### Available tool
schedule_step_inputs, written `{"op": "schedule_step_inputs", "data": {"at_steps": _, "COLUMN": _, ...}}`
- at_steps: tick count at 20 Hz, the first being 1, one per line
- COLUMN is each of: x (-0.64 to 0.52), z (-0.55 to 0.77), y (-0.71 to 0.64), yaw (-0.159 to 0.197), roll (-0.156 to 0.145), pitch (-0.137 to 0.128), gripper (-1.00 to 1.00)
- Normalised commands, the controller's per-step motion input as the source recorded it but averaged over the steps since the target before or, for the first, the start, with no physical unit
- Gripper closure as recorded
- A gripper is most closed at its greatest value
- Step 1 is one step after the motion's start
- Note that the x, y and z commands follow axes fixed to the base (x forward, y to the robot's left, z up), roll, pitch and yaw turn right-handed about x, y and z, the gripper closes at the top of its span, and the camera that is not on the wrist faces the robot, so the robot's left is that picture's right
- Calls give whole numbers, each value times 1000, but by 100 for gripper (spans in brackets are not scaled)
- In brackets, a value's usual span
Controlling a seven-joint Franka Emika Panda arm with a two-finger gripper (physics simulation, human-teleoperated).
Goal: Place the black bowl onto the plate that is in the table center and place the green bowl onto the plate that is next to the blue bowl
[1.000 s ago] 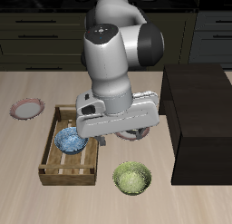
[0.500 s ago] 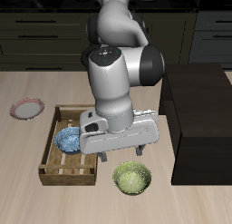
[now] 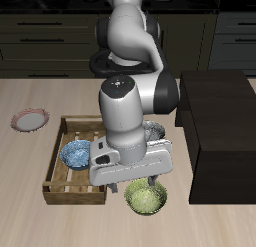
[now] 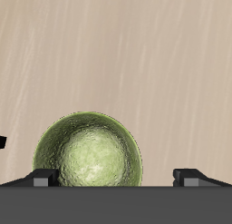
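My gripper [image 3: 140,184] hangs above the green bowl [image 4: 87,156], fingers spread wide (nothing held); blue bowl [image 3: 77,155] sits in the wooden tray [image 3: 60,131]

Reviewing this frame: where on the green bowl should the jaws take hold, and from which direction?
Grip the green bowl at its thin rim, coming straight down from above, one jaw inside and one outside. It sits upright and open-mouthed on bare table, too wide and rounded to span whole. The gripper hangs over it, jaws apart.
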Motion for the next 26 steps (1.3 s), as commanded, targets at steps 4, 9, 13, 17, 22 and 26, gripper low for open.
{"op": "schedule_step_inputs", "data": {"at_steps": 4, "x": 20, "z": -320, "y": 14, "yaw": 30, "roll": -4, "pitch": 38, "gripper": -100}}
{"op": "schedule_step_inputs", "data": {"at_steps": 9, "x": 9, "z": -363, "y": 51, "yaw": 11, "roll": 1, "pitch": 50, "gripper": -100}}
{"op": "schedule_step_inputs", "data": {"at_steps": 13, "x": -46, "z": -371, "y": 67, "yaw": 9, "roll": 7, "pitch": 51, "gripper": -100}}
{"op": "schedule_step_inputs", "data": {"at_steps": 17, "x": -43, "z": -429, "y": 52, "yaw": 7, "roll": 6, "pitch": 66, "gripper": -100}}
{"op": "schedule_step_inputs", "data": {"at_steps": 22, "x": -124, "z": -360, "y": 25, "yaw": 6, "roll": 26, "pitch": 55, "gripper": -100}}
{"op": "schedule_step_inputs", "data": {"at_steps": 26, "x": -114, "z": -211, "y": -2, "yaw": 4, "roll": 1, "pitch": 10, "gripper": 100}}
